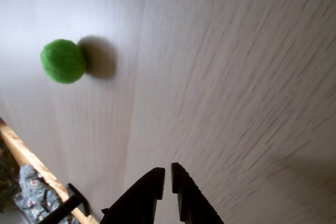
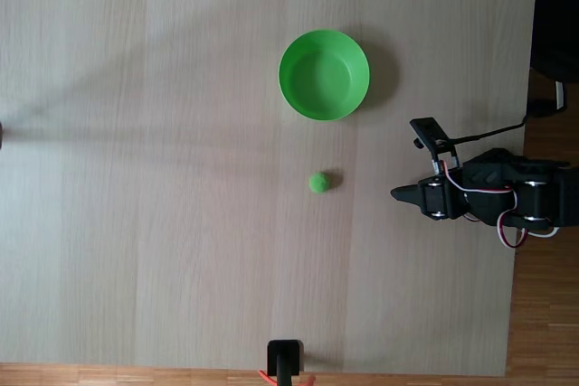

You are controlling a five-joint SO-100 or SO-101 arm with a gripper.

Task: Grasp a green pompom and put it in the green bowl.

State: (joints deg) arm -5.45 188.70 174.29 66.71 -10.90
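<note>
The green pompom (image 1: 63, 61) lies on the pale wooden table at the upper left of the wrist view, well away from my gripper (image 1: 167, 169). Its black fingers are shut, with only a thin slit between them and nothing held. In the fixed view the pompom (image 2: 318, 182) sits a short way below the green bowl (image 2: 324, 74), which stands upright and empty. My gripper (image 2: 396, 193) points left toward the pompom from the table's right side, some distance from it.
The table's right edge (image 2: 527, 223) runs beside the arm's base, with wood floor beyond. A black clamp (image 2: 285, 359) sits on the bottom edge. In the wrist view the table edge (image 1: 23, 153) crosses the lower left corner.
</note>
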